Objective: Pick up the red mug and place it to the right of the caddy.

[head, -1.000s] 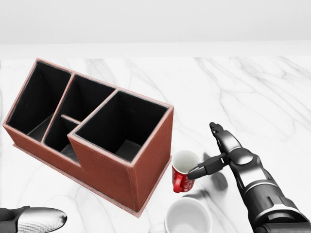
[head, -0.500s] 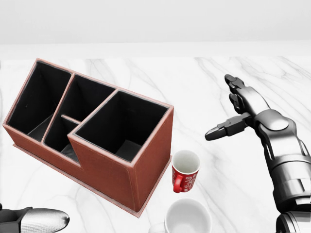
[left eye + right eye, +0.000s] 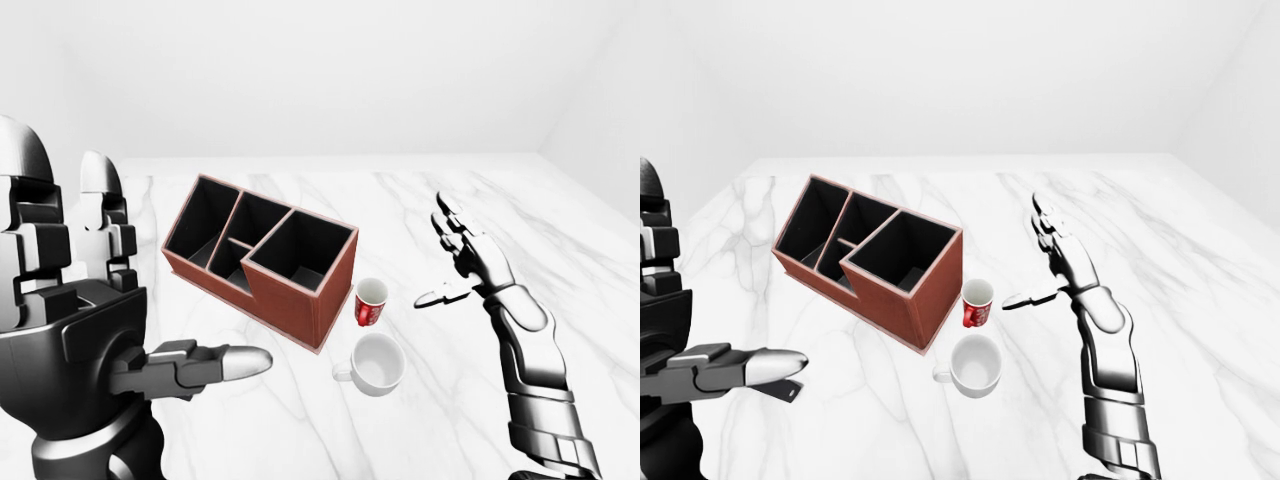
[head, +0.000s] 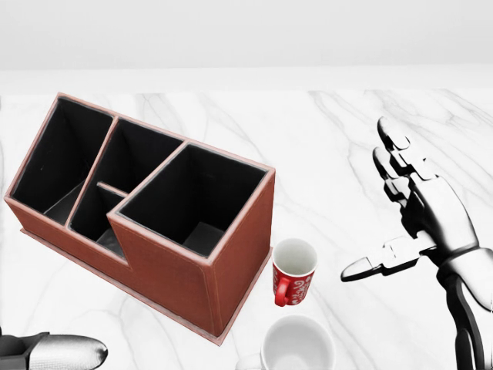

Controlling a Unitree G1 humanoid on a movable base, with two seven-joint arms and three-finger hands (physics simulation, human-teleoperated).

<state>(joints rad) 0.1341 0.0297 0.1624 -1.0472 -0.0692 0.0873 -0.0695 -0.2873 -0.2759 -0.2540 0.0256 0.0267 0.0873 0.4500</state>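
The red mug (image 4: 294, 272) stands upright on the marble table, touching nothing, just right of the brown caddy (image 4: 146, 208) with its several black compartments. My right hand (image 4: 389, 208) is open and empty, raised above the table to the right of the mug, fingers spread and thumb pointing left. My left hand (image 3: 110, 330) is open and empty, large at the left of the left-eye view, well away from the mug.
A white mug (image 4: 297, 345) stands directly below the red mug in the head view, close to it. The marble table (image 4: 347, 139) stretches to the right and top. A plain white wall rises behind it.
My right hand has let go of the red mug's rim, lifted up and drawn away to the right, turning its fingers upward. The mug stays standing by the caddy.
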